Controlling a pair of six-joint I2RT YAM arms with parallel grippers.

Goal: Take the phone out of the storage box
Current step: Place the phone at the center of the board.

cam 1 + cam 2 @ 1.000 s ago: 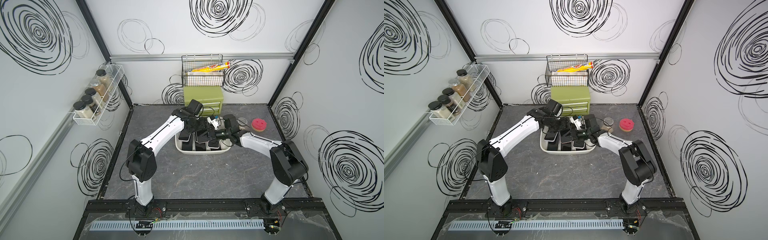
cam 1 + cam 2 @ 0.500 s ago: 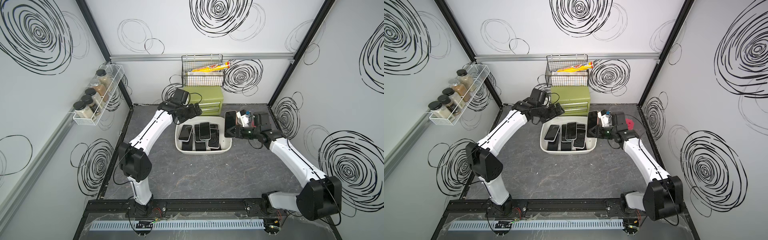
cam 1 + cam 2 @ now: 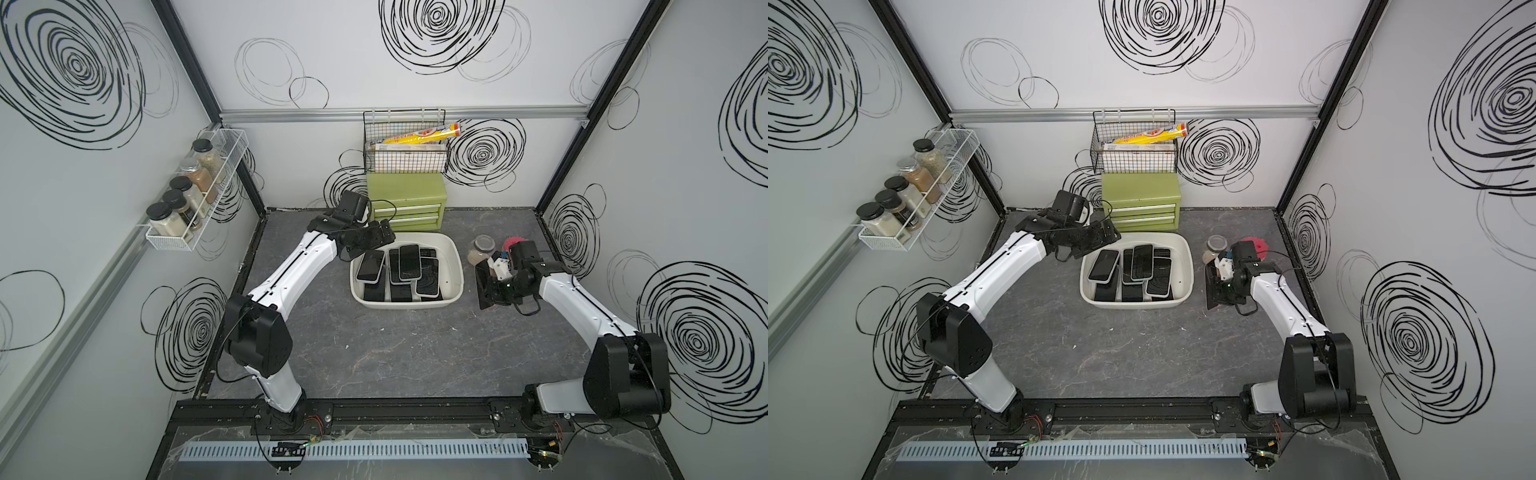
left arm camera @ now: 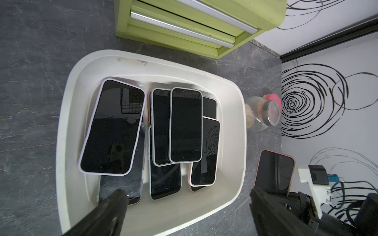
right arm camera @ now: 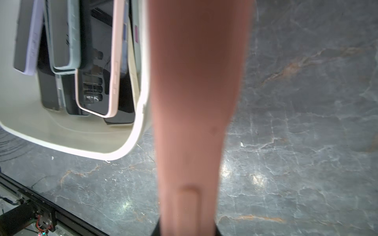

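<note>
Pink-cased phone (image 4: 274, 171) stands on edge just outside the storage box (image 3: 405, 304), pinched by the right fingers (image 3: 498, 291); left fingers (image 4: 110, 212) hang spread over the box. Tip it gently flat onto the table (image 3: 415, 353) before letting go; its lower edge may be touching

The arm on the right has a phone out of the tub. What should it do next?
Probably lower it and lay it on the table. The right hand is shut on a pink-cased phone, held on edge outside the storage box, so it only needs setting down.
</note>
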